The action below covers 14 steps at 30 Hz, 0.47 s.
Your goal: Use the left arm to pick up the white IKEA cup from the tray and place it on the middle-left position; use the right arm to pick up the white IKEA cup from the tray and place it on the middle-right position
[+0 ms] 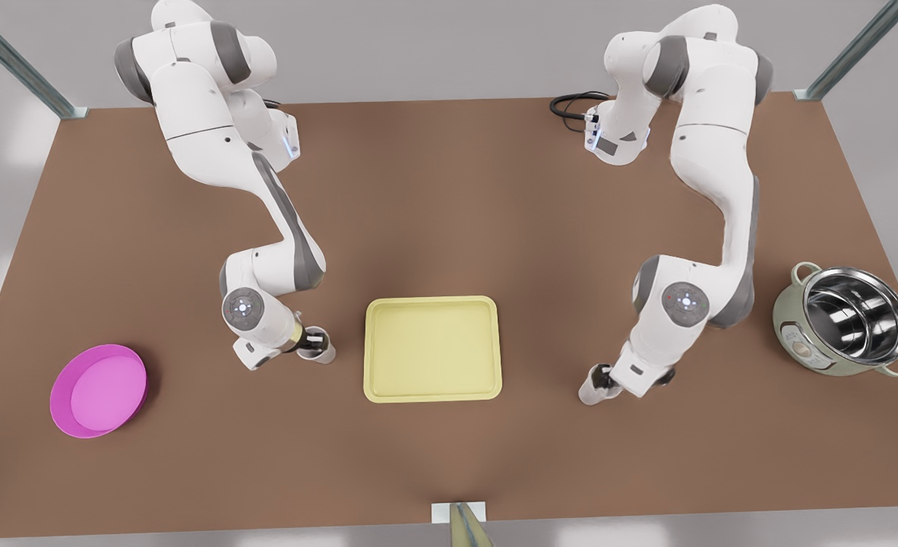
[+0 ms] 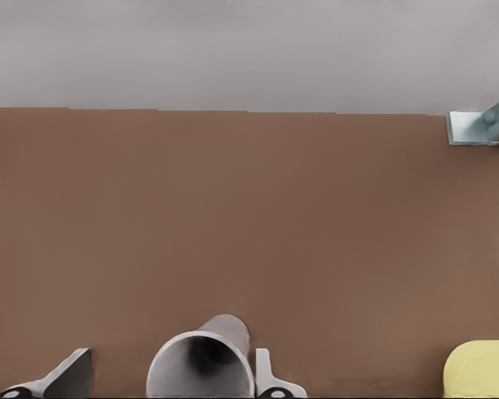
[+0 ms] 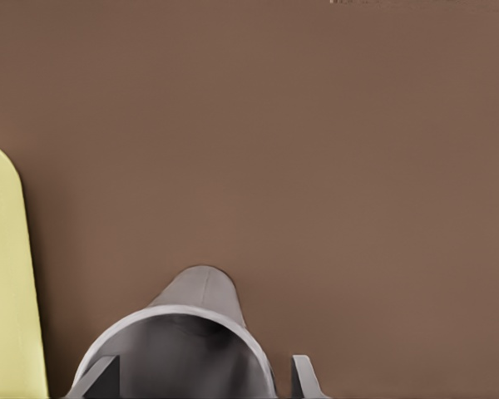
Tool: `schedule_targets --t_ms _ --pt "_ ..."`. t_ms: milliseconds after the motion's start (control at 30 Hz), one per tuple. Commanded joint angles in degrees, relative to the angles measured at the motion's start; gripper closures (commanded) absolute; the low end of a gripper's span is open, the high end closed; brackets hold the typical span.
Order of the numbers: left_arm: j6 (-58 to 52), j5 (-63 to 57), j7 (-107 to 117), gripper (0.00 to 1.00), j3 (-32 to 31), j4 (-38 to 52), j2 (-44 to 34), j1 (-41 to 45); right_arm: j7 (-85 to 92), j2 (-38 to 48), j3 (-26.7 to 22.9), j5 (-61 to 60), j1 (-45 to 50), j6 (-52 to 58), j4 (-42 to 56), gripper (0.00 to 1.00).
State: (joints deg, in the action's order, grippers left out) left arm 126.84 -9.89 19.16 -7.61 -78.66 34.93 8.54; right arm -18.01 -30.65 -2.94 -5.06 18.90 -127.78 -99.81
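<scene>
The left gripper [image 1: 314, 343], below the brass wrist band at lower centre-left of the front view, has its fingers [image 2: 270, 378] spread, the left one well clear of the cup's wall and the right one close against it in the left wrist view, around a white cup [image 1: 323, 351] that looks to stand on the brown table [image 1: 449, 197] just beside the tray's [image 1: 432, 348] left edge in the front view. The right gripper [image 1: 599, 382], lower right of centre, is set about a second white cup [image 3: 179, 349]; one finger [image 3: 303, 376] stands slightly off the cup's wall and the other lies close against the rim, so I judge it slack rather than pinching, though contact on that near side cannot be ruled out. That cup [image 1: 590, 387] sits on the table well to the right of the tray. The pale yellow tray carries no cup, so both cups seem to be at their places and the step in hand is the release. To do it well, each arm should check the cup base is flat on the table, open fully, then rise straight up along the cup's axis before any sideways move, so no finger drags the rim and tips it. Farther out, a pink dish [image 1: 99, 389] lies at lower left and a steel pot [image 1: 848, 317] at right, both well apart from the grippers.
</scene>
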Motion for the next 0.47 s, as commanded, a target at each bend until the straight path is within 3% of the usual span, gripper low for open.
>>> schedule_targets --t_ms 0,67,133,200,367,433 --pt "-21.01 -1.71 -11.95 0.00 -1.35 2.90 -2.76 0.07 5.88 0.06 -0.13 -0.74 0.00 -0.46 0.23 0.06" --pt "-22.77 1.80 -12.04 0.00 -1.44 4.48 -4.08 -0.46 5.97 -0.03 -0.13 -0.74 0.00 -0.37 0.84 0.00" --pt "-23.48 2.68 -12.48 0.00 -1.35 5.98 -4.08 -1.42 5.88 -0.03 -0.75 -0.65 0.00 2.09 4.36 0.00" --pt "-31.64 6.72 -14.77 0.00 -1.27 10.80 -4.96 -3.53 5.88 -0.12 -1.71 -0.65 0.00 9.47 11.12 0.00" --pt "-34.55 7.95 -18.55 0.00 -1.18 11.78 -8.30 -4.24 15.36 4.01 -11.99 -0.48 0.00 33.64 28.53 0.00" --pt "-34.55 7.95 -18.55 0.00 -1.18 11.69 -8.83 -4.24 23.37 10.60 -16.13 0.31 -0.17 38.12 27.74 0.00"
